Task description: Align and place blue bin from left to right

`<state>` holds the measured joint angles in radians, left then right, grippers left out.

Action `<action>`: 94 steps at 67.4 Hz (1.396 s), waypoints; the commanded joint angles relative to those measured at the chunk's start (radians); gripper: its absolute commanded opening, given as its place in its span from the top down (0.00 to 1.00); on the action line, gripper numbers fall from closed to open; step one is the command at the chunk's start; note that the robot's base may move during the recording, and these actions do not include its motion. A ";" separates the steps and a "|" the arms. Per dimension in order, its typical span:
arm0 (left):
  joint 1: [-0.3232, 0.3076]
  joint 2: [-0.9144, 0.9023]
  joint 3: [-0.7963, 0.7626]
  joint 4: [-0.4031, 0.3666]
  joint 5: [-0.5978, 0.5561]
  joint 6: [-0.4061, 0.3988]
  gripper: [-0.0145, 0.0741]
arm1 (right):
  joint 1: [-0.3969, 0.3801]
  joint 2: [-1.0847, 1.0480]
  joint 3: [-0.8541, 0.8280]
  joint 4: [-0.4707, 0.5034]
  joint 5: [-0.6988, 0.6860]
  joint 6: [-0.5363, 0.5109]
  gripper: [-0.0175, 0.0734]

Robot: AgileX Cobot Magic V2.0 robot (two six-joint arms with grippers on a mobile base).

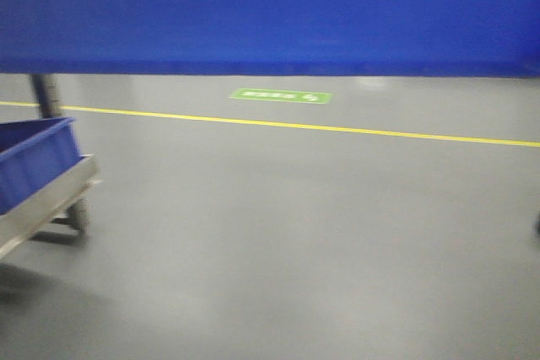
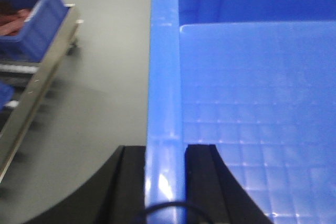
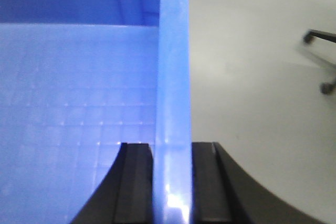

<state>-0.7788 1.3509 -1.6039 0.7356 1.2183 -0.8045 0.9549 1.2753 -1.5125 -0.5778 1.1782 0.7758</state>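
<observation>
Holding the blue bin (image 1: 270, 14) aloft, both sides!
My left gripper (image 2: 164, 153) and right gripper (image 3: 172, 150) each clench one side wall, high above the grey floor (image 1: 295, 233).

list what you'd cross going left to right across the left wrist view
small blue tote → metal cart frame → grey floor → blue bin, rim wall first, then its gridded inside
</observation>
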 commanded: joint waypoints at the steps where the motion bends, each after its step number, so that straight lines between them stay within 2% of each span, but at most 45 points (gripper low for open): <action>1: -0.018 -0.007 -0.012 0.021 -0.115 0.000 0.96 | 0.014 -0.007 -0.009 0.012 -0.146 -0.010 0.90; 94: -0.018 -0.007 -0.012 0.030 -0.115 0.000 0.96 | 0.014 -0.007 -0.009 0.012 -0.146 -0.010 0.90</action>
<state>-0.7788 1.3509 -1.6039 0.7457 1.2183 -0.8045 0.9549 1.2753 -1.5125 -0.5795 1.1645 0.7758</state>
